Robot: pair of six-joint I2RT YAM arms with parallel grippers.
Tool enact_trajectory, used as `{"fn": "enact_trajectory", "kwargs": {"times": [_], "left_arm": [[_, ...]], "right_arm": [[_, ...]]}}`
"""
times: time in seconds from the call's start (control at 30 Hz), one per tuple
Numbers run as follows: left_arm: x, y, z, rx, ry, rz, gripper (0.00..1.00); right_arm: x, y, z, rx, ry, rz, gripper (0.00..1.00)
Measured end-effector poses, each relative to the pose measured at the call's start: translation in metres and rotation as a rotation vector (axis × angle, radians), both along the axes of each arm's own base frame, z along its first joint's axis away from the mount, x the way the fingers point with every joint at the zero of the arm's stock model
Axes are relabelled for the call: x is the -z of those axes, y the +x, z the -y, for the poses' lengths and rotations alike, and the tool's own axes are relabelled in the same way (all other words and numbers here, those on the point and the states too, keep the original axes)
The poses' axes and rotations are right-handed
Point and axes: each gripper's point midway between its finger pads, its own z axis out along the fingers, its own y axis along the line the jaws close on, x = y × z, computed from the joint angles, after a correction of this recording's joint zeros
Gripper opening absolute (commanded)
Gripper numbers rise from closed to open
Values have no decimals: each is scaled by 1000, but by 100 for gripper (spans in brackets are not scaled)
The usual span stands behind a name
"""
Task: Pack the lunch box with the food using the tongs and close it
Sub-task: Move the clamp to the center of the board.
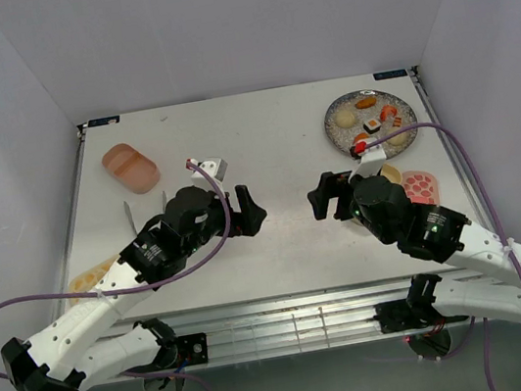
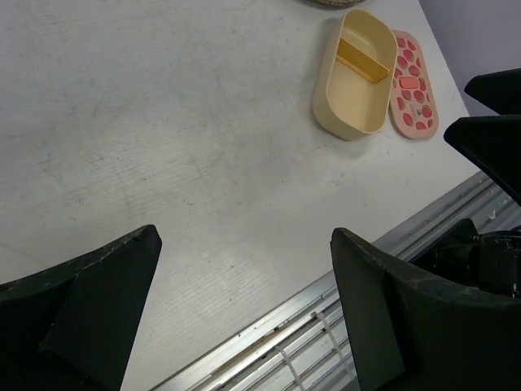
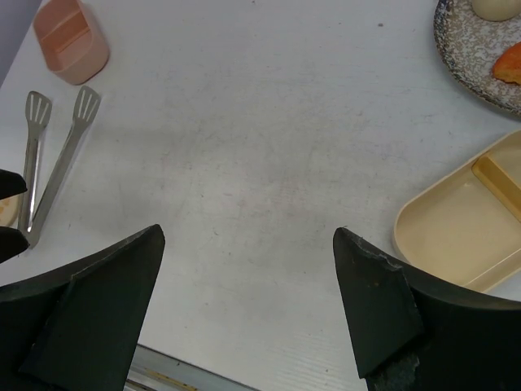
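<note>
Tongs (image 3: 66, 151) lie near the pink tray (image 3: 72, 41) beside the left arm (image 1: 108, 299), so the left gripper (image 1: 251, 212), fingers wide apart and empty like the right gripper's (image 1: 320, 198), should straddle both handles squarely.

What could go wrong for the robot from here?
The tongs are thin and lie flat on the table, so the open left hand might fumble them. The food is small and crowded on the plate; pieces could get knocked off. The pink tray sits far from the pink lid.
</note>
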Motion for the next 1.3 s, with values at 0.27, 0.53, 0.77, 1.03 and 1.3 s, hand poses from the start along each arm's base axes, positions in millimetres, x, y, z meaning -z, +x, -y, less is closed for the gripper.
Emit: {"fn": "enact_trajectory", "kwargs": {"times": [0.27,0.53,0.77,1.03,1.3], "left_arm": [[3,11,-10,-48,72,18,98],[27,104,-70,-344,279,-80,91],[113,136,-155,-521,511,-377,85],[136,123,-202,-584,554,-519,80],[177,100,-234,-602,594,-656,78]], "right_arm": [[-5,-5,-1,-48,10,34,90],[10,-21,-6,-174,47,83,90],[17,-31,-8,-233,65,92,90],[8,-41,-9,-284,114,126,90],[2,-48,-1,-305,133,167,90]]}}
